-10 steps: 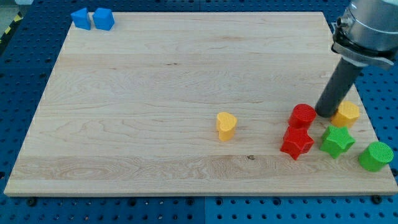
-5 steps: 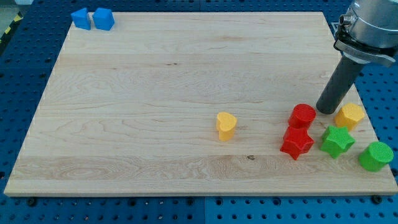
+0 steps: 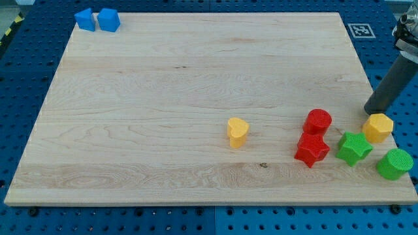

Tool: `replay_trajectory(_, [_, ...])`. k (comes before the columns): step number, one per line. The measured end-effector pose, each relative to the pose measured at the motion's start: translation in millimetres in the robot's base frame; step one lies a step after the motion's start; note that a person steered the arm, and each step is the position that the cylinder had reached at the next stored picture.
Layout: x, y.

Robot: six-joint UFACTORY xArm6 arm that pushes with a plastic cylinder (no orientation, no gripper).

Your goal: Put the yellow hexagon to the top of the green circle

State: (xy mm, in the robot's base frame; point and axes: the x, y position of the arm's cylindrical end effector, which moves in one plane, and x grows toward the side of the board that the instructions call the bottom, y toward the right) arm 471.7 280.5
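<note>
The yellow hexagon [image 3: 378, 127] sits near the board's right edge, above and slightly left of the green circle [image 3: 394, 163], which is at the lower right corner. My tip [image 3: 370, 111] rests on the board just above the hexagon's upper left, very close to it. The dark rod slants up to the view's right edge.
A green star [image 3: 353, 147] lies left of the green circle. A red circle [image 3: 318, 121] and a red star [image 3: 311, 149] sit further left. A yellow heart [image 3: 237, 132] is mid-board. Two blue blocks [image 3: 96, 19] are at the top left corner. The wooden board [image 3: 163, 85] ends just right of the hexagon.
My tip has moved right, from between the red circle and the hexagon to above the hexagon. The yellow hexagon has shifted right and slightly down, towards the green circle.
</note>
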Motion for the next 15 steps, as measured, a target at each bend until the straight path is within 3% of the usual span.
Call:
replay_trajectory(3, [39.4, 27.1])
replay_trajectory(7, [20.3, 28.1])
replay_trajectory(10, [80.3, 28.0])
replay_trajectory(11, [73.5, 28.0])
replay_trajectory(15, [-54.7, 14.2])
